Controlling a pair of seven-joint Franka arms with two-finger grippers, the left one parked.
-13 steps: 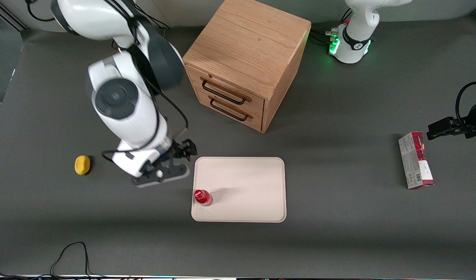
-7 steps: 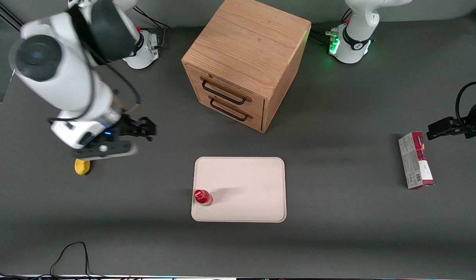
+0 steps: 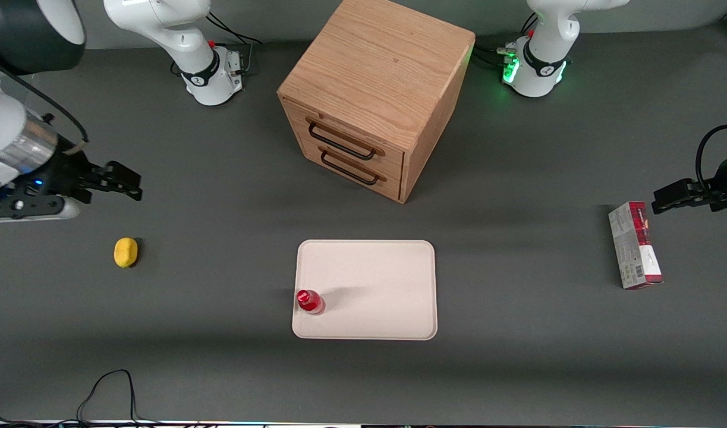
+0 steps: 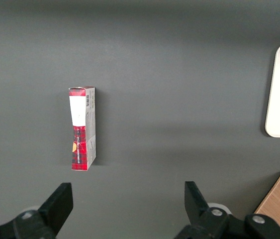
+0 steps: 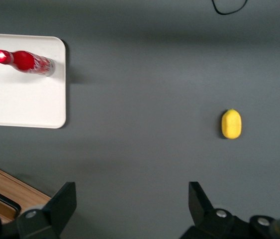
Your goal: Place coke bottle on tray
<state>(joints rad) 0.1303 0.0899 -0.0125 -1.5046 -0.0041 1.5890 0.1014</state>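
The coke bottle (image 3: 310,301), small and red with a red cap, stands upright on the cream-white tray (image 3: 375,279), at the tray corner nearest the front camera on the working arm's side. The right wrist view also shows the bottle (image 5: 25,61) on the tray (image 5: 25,104). My gripper (image 3: 122,181) hangs open and empty high above the table toward the working arm's end, well away from the tray and farther from the front camera than the lemon. In the right wrist view the gripper (image 5: 132,204) has its dark fingers wide apart over bare mat.
A yellow lemon (image 3: 125,252) lies on the mat toward the working arm's end, also in the right wrist view (image 5: 231,124). A wooden drawer cabinet (image 3: 375,95) stands farther from the front camera than the tray. A red-and-white carton (image 3: 635,245) lies toward the parked arm's end.
My gripper has drawn away from beside the tray, rising and swinging toward the working arm's end of the table. The bottle and tray have not moved.
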